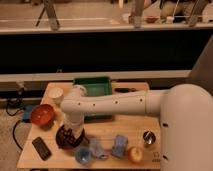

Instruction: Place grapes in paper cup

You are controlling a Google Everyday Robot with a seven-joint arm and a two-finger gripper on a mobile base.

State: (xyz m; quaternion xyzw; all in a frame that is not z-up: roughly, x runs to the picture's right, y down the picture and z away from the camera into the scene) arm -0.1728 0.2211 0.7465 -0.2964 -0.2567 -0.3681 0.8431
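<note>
The dark purple-red grapes [64,139] lie on the wooden table [110,127] at the front left. My gripper [70,133] is down on top of the bunch, at the end of the white arm [115,104] that reaches in from the right. The white paper cup [56,94] stands upright at the table's back left corner, well behind the grapes and apart from the gripper.
A red-orange bowl [42,115] sits left of the grapes. A black phone [41,148] lies at the front left. A green tray [93,86] is at the back. A small blue cup [83,156], blue cloth [119,146], yellow-orange fruit [134,154] and metal cup [148,138] line the front.
</note>
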